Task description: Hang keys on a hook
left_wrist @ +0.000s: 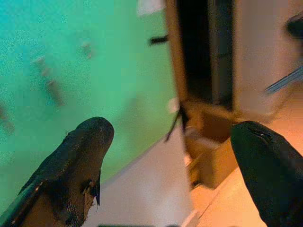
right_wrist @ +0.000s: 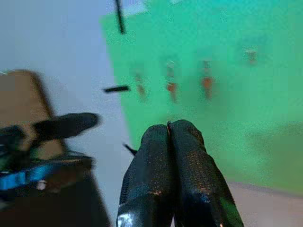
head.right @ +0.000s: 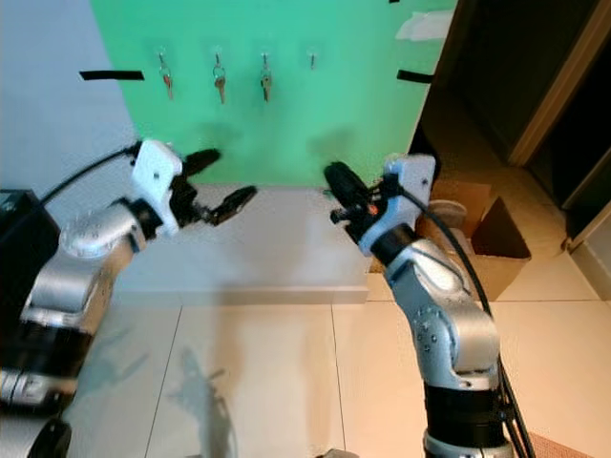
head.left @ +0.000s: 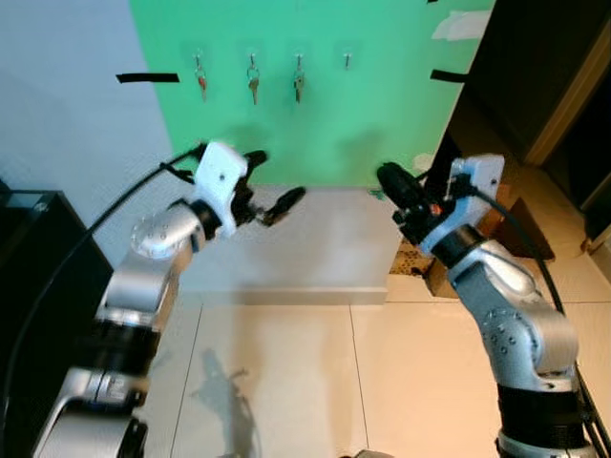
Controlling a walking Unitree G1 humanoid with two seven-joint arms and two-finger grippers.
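Three sets of keys already hung on the far green wall; the right-most hook stood bare. Left tool was spread, right tool pressed together. Keys likely light, rigid, slippery; best pinched by the ring

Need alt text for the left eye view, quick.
Green wall panel with four hooks: three hold keys, the rightmost hook is bare. Both arms are raised below it, left end effector open, right end effector shut.
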